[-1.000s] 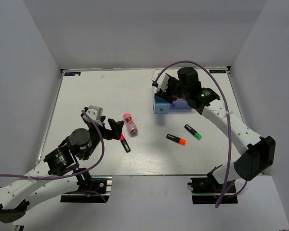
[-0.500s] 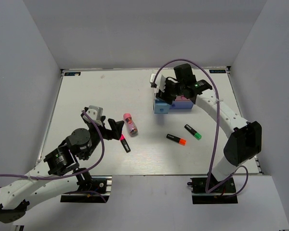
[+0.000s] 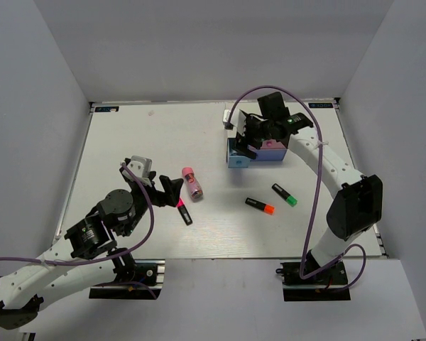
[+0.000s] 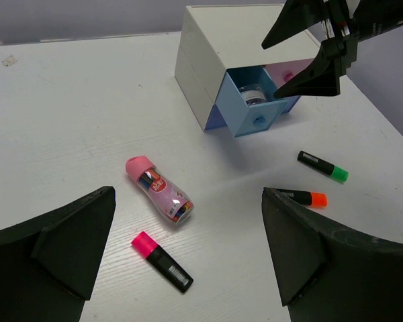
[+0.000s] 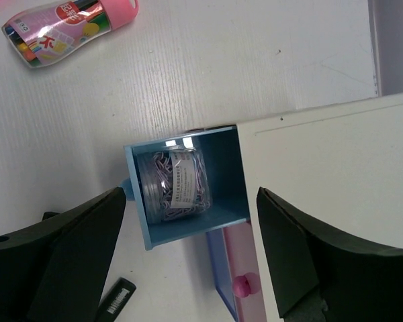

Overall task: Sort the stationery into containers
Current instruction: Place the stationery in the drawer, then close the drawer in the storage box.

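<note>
Jar of clips (image 5: 174, 184) sits in pulled-out blue drawer (image 5: 225, 176), drop-off seemingly done. Right tool (image 5: 189, 194) above, spread wide, empty; left tool (image 4: 188, 194) likewise. Next: close right tool at blue drawer, likely to push it shut.

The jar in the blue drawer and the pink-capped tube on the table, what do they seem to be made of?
The jar looks like clear glossy plastic, perhaps glass: its wall is see-through and catches the light. The pink-capped tube seems to be clear plastic with a printed label and an opaque pink cap.
</note>
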`<state>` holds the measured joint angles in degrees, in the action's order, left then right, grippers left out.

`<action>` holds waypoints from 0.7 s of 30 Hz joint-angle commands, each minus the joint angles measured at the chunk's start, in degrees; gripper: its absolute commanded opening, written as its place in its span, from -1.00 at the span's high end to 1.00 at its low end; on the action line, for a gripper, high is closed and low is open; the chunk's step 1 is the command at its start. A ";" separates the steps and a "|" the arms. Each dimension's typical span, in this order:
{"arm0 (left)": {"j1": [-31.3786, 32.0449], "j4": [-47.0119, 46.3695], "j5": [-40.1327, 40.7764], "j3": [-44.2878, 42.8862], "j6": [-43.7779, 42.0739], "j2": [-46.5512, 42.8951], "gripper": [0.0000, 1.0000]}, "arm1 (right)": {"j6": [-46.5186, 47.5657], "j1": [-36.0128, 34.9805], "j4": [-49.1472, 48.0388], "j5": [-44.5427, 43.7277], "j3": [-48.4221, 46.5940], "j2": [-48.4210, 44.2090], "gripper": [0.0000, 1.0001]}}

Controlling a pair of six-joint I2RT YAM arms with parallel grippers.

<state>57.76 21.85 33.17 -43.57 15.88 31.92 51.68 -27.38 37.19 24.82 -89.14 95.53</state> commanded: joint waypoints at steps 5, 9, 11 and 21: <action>-0.19 -0.49 -0.82 0.33 -0.59 0.07 -0.99 | -2.28 0.57 -2.55 2.42 -1.04 -2.79 -0.59; -0.19 -0.49 -1.44 0.33 -1.11 0.59 -0.99 | -1.41 0.92 -4.67 8.47 2.82 -8.15 0.55; -0.19 -1.02 -1.44 0.33 -1.11 0.60 -0.94 | -0.80 0.74 -4.50 9.28 5.36 -9.83 1.00; -0.19 -0.49 -3.20 -0.20 -1.11 4.99 0.14 | 15.56 0.22 14.58 9.03 3.45 -1.14 1.00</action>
<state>57.76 21.47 30.76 -43.57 14.55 36.34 62.87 -27.07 44.99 33.80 -83.88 90.87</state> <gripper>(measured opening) 0.331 0.008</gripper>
